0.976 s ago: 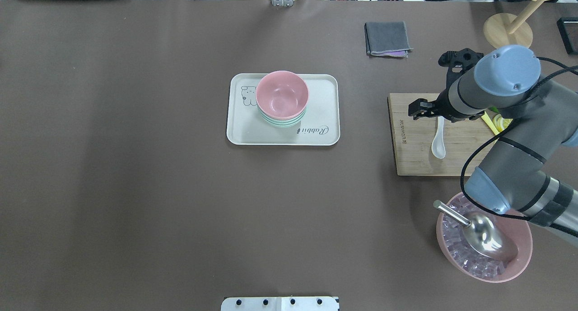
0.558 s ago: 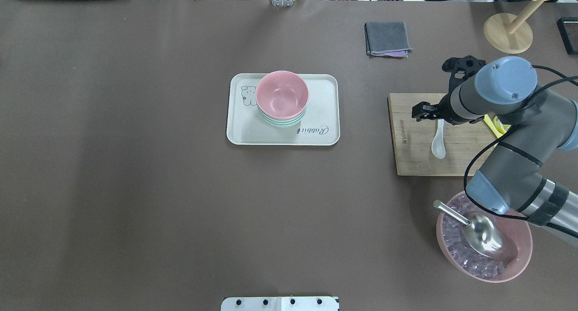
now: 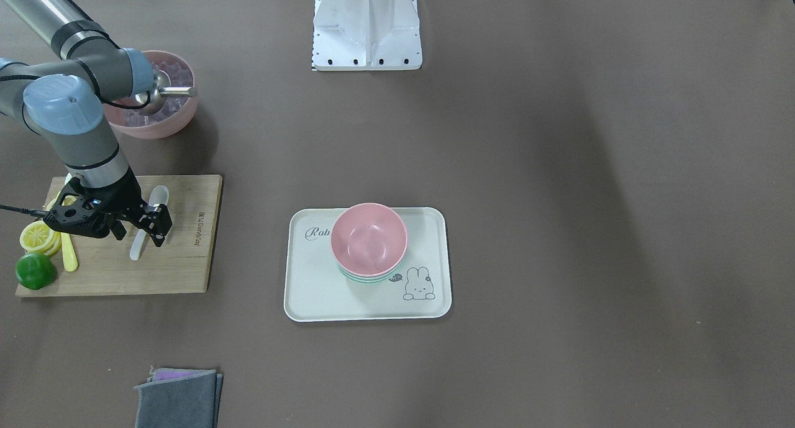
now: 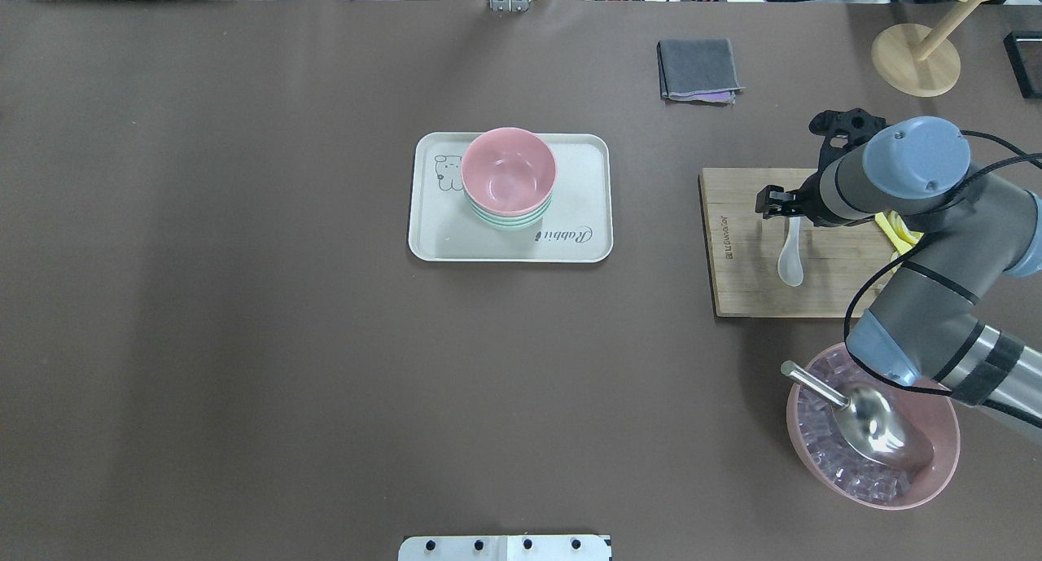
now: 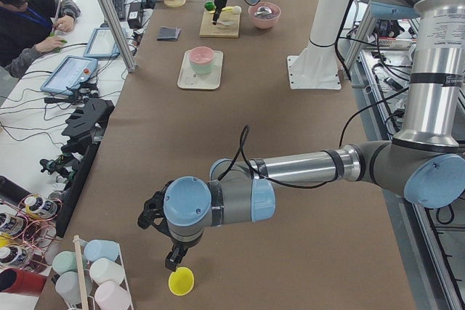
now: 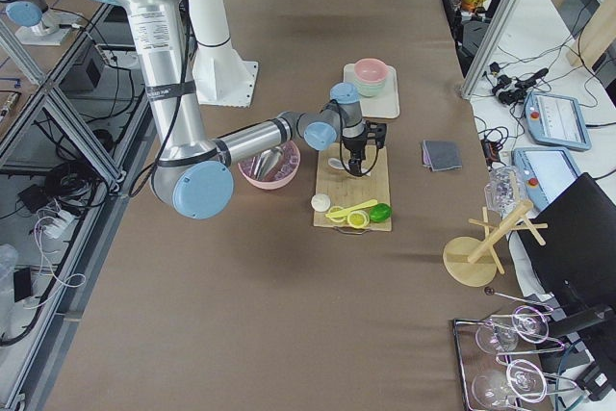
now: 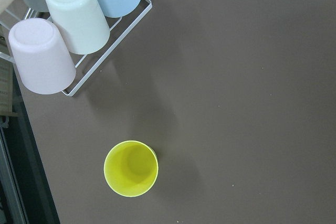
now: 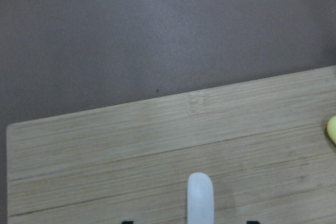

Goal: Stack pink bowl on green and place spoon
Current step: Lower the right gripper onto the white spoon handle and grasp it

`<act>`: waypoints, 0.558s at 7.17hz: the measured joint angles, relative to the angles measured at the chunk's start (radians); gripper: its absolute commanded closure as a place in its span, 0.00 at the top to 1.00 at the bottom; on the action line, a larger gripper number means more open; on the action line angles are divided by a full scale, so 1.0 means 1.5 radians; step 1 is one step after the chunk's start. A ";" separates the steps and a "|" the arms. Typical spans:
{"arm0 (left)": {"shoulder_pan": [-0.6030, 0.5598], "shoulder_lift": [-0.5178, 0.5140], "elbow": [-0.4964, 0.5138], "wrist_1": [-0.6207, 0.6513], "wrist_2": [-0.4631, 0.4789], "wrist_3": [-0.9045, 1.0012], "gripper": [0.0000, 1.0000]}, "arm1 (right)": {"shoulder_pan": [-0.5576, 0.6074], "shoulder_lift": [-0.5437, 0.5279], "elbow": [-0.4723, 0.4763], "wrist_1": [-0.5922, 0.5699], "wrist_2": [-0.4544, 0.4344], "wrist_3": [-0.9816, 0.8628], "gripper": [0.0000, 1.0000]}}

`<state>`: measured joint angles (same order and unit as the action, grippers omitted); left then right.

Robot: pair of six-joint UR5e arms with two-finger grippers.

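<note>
Right claw (image 3: 140, 232) over the cutting board (image 3: 180, 260), fingers spread wide and holding nothing, one to each side of the white spoon (image 4: 790, 261) that lies flat on the wood; the wrist view shows the handle's end centred between my fingertips. Pink bowl (image 3: 369, 238) already nested on the green bowl (image 4: 509, 221) on the tray (image 3: 310, 297), so fetching the spoon is my step in hand. To do it well I judge I should descend straight, close on the narrow handle near its end and lift level, since glazed ware may slip or pivot. Yellow spoon (image 3: 68, 257), lemon slices (image 3: 37, 235) and lime (image 3: 34, 270) lie close beside my wrist. Ice bowl (image 4: 875, 471) with its metal scoop (image 4: 883, 435) sits under my forearm. Left claw (image 5: 174, 258) hangs well apart above a yellow cup (image 7: 130, 168); whether it is open I cannot tell
</note>
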<state>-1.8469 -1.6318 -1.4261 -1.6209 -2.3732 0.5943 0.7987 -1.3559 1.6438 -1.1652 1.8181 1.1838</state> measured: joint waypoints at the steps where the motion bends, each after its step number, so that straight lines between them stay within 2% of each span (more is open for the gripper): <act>1: 0.000 0.000 0.000 -0.004 0.000 0.000 0.98 | 0.000 -0.004 0.002 0.000 -0.001 0.005 0.57; 4: 0.000 0.001 -0.001 -0.006 0.000 -0.001 0.98 | 0.000 -0.009 0.003 0.001 -0.006 0.008 0.57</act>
<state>-1.8469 -1.6302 -1.4270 -1.6305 -2.3731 0.5933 0.7992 -1.3692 1.6489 -1.1643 1.8094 1.1952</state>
